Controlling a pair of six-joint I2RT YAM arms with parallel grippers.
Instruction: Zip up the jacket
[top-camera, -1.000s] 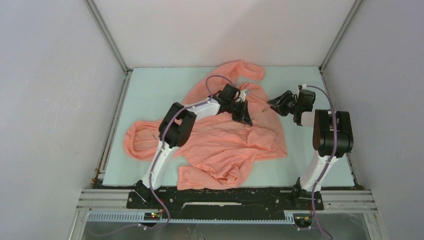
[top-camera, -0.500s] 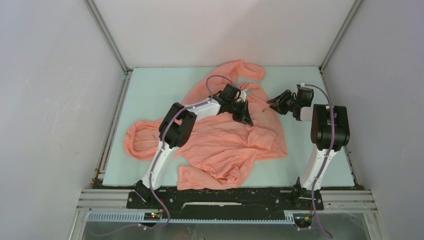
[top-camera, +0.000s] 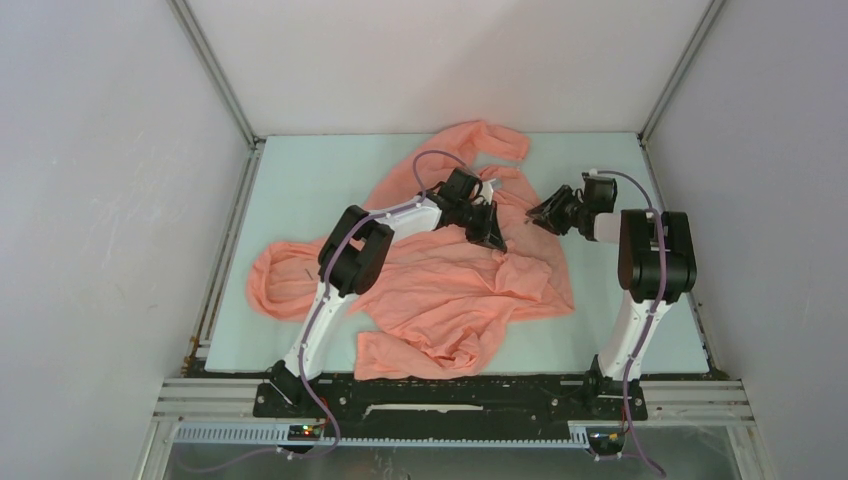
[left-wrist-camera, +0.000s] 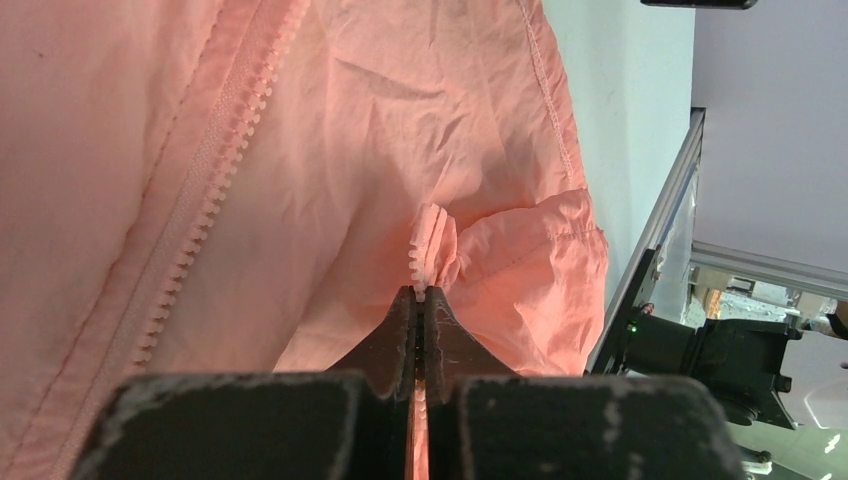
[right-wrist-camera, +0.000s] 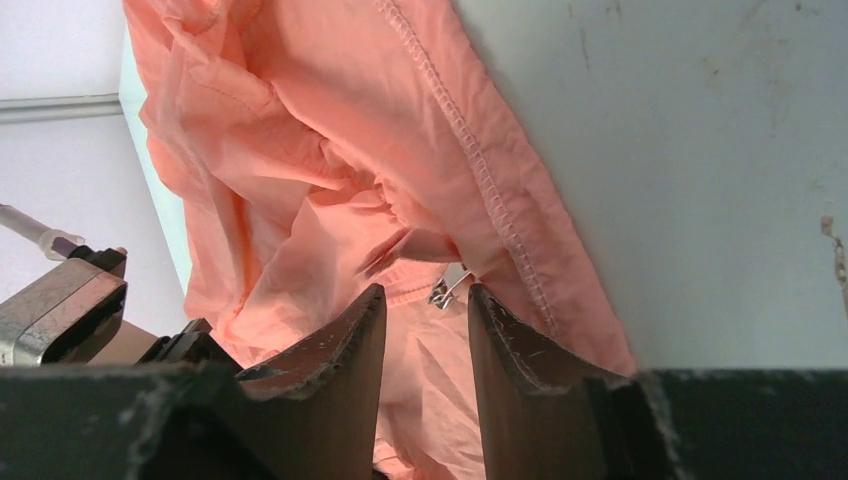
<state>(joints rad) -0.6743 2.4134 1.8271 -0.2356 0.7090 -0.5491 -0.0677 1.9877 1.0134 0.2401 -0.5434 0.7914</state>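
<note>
The salmon-orange jacket (top-camera: 440, 280) lies crumpled across the pale table, one sleeve at the back and one at the front. My left gripper (top-camera: 493, 238) is shut on the jacket's zipper edge; in the left wrist view the toothed tape (left-wrist-camera: 424, 250) comes out from between the closed fingertips (left-wrist-camera: 418, 297), and a second line of zipper teeth (left-wrist-camera: 215, 190) runs up the left. My right gripper (top-camera: 535, 215) is open just above the jacket's right edge. In the right wrist view the small metal zipper pull (right-wrist-camera: 447, 287) sits just beyond its fingertips (right-wrist-camera: 425, 293), by the stitched hem.
Grey enclosure walls and metal frame posts (top-camera: 215, 75) surround the table (top-camera: 300, 180). The arm bases sit on the black rail (top-camera: 450, 395) at the near edge. Bare table (right-wrist-camera: 700, 150) shows to the right of the jacket's hem.
My right gripper has moved left and a little toward the front, closer to the jacket's right edge. The left arm and the jacket have not visibly moved.
</note>
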